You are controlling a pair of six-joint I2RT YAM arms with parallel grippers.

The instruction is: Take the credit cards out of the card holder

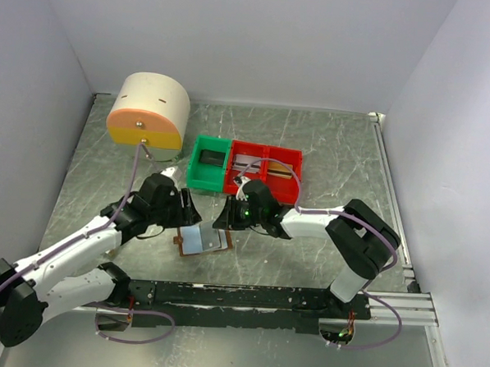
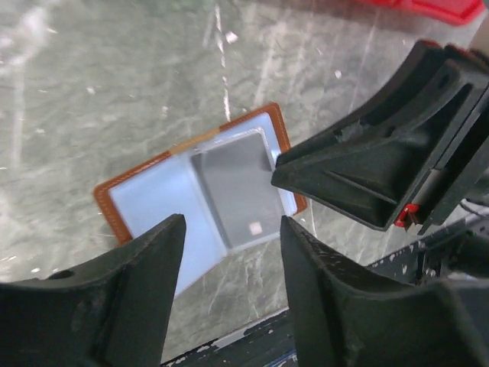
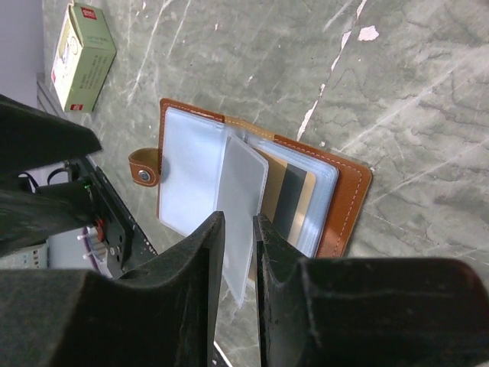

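The card holder (image 1: 202, 240) lies open & flat on the table (image 1: 329, 147), near the front edge, between the 2 grippers. Its brown outside faces down & the pale-blue panels face up. A small snap tab (image 3: 144, 167) sticks out from one edge. In the right wrist view a card (image 3: 296, 197) w/ a dark stripe sits tucked in the pocket on the side away from the tab, under clear plastic. One clear sleeve (image 3: 243, 206) stands up from the spine, lifted off the rest.

The right gripper (image 3: 239, 223) is at the free edge of that sleeve, jaws slightly apart w/ the plastic not pinched between them. The left gripper (image 2: 231, 229) hovers just above the holder, jaws spread apart, nothing between them.

Further back on the table a green bin (image 1: 207, 161) & a red bin (image 1: 266, 166) touch side by side. The red one holds flat items too small to tell. At the far-left corner stands a round cream container w/ an orange face (image 1: 148, 113). A small pale box w/ red marks (image 3: 80, 57) lies on the table off the holder's tab side, seen only in the right wrist view
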